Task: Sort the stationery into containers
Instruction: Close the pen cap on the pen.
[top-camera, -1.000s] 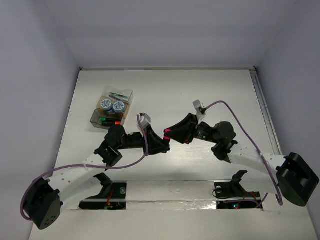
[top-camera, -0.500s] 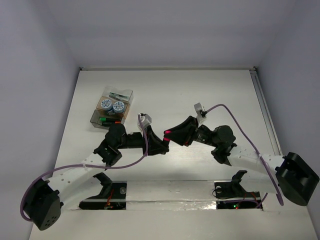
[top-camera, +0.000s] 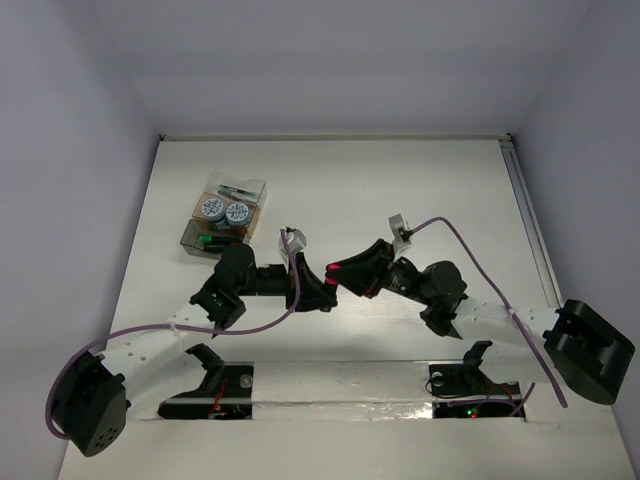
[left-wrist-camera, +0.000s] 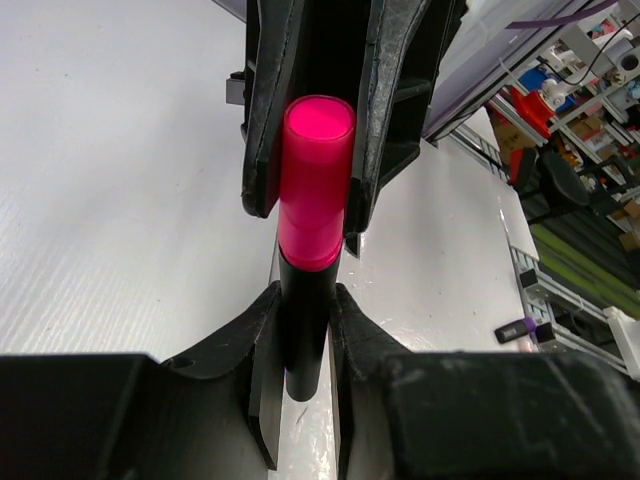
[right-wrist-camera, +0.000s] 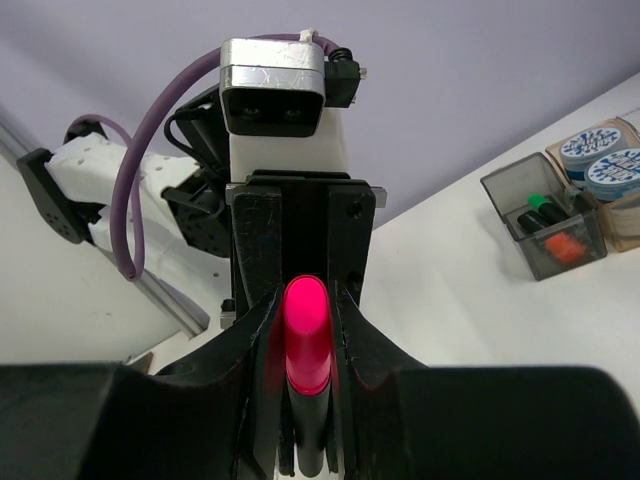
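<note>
- White table (top-camera: 400, 180) enclosed by pale lilac walls, seen from above; both arms reach in from the bottom of the frame and meet near its centre.
- Pink-capped marker (left-wrist-camera: 315, 180): black barrel, bright pink cap, held off the table between the two grippers at the centre of the overhead view.
- Left gripper (left-wrist-camera: 305, 295): closed on the marker's black barrel, fingers pressed to both sides.
- Right gripper (right-wrist-camera: 307, 300): clamped on the pink cap end, facing the left gripper head-on.
- Boxes (top-camera: 222, 215): small cluster at the left of the table, well apart from the grippers.
- Upper box (top-camera: 237, 188): clear, holds thin pens; detail too small to tell.
- Middle box (top-camera: 252, 214): tan base, holds two round blue-white discs (top-camera: 212, 209) side by side.
- Lower box (right-wrist-camera: 505, 190): smoky clear walls, holds a green-ended marker (right-wrist-camera: 540, 201) and an orange-ended marker (right-wrist-camera: 563, 246) lying side by side.
</note>
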